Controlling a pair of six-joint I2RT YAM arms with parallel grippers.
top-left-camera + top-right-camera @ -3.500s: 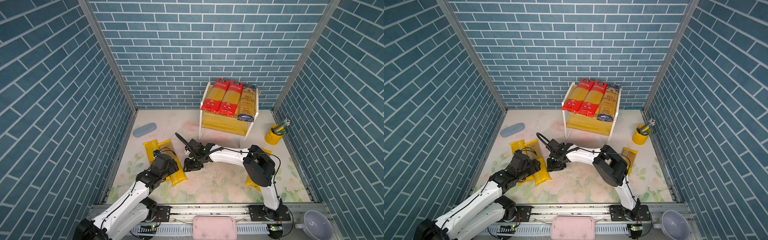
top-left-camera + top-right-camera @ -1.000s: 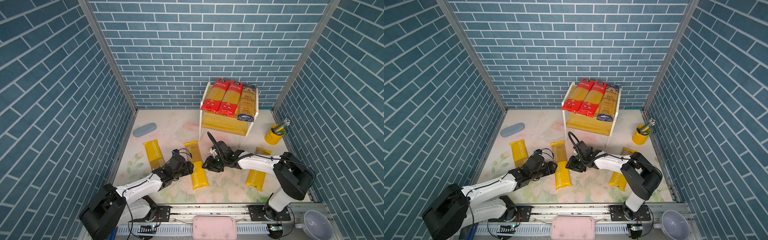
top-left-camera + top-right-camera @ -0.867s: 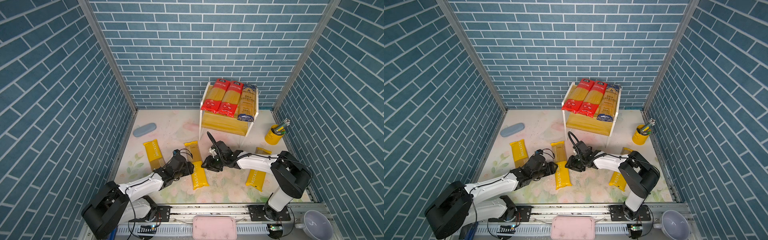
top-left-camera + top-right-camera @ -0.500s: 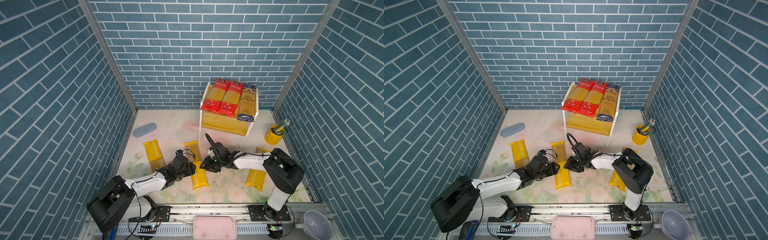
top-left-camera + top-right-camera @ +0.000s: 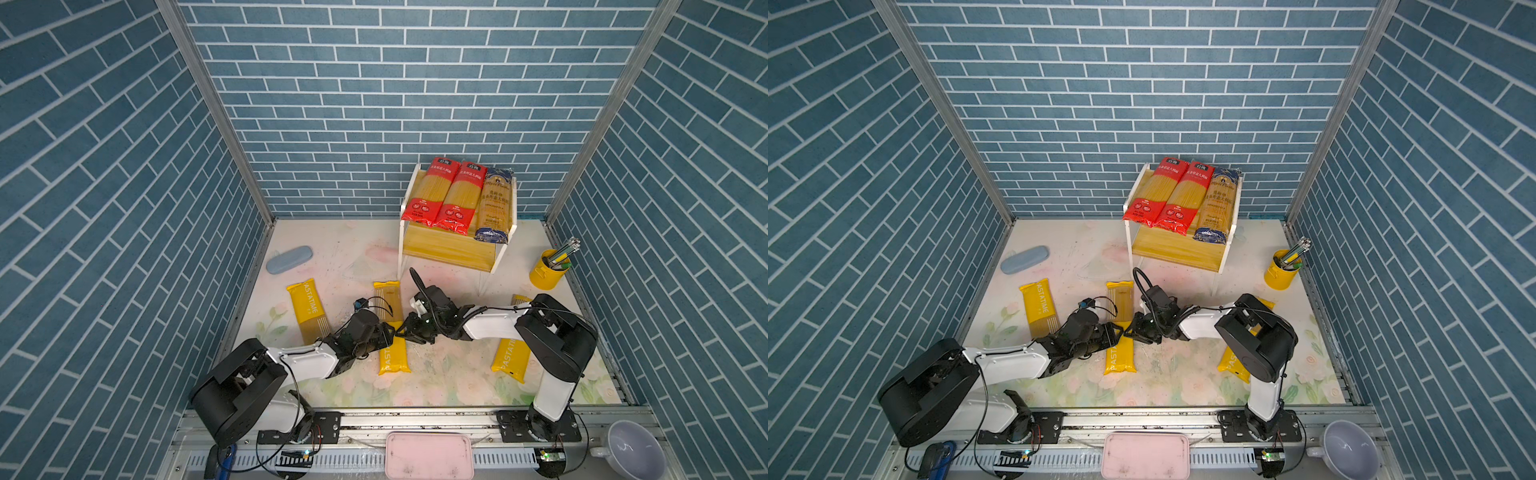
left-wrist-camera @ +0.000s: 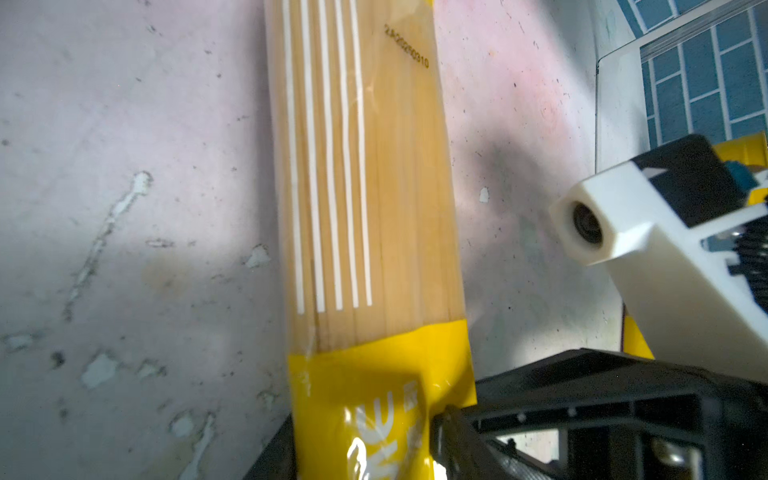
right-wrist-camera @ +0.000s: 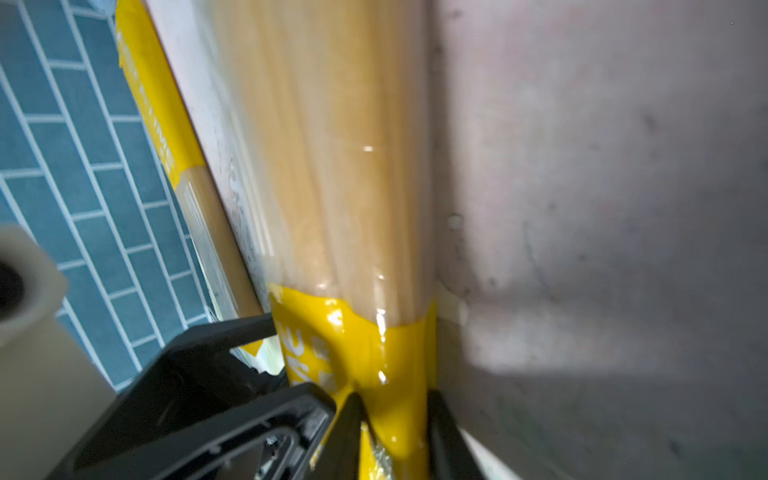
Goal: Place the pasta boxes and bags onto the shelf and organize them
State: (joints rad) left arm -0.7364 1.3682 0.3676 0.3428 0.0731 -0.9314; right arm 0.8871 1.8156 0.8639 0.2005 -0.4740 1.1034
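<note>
A yellow PASTATIME packet (image 5: 392, 357) (image 5: 1119, 357) lies flat on the table's middle. Both grippers meet at its mid-length. My left gripper (image 5: 390, 332) (image 6: 361, 440) spans its width from the left, fingers (image 6: 451, 436) pressed to both edges. My right gripper (image 5: 405, 330) (image 7: 395, 415) comes from the right and pinches its side edge, creasing the film. A second yellow packet (image 5: 309, 309) lies to the left, and a third (image 5: 509, 359) lies partly under the right arm. The shelf (image 5: 449, 251) holds two red packets (image 5: 430, 193) and a dark blue-ended one (image 5: 494, 203) on its upper board.
A grey-blue oblong case (image 5: 289, 259) lies at the back left. A yellow cup of pens (image 5: 548, 272) stands right of the shelf. A pink tray (image 5: 428, 455) and a grey bowl (image 5: 633, 453) sit on the front rail. Brick walls close three sides.
Earlier the left arm slid this packet from the left to the middle. Over the last second both grippers closed in on it and their jaws narrowed onto it.
</note>
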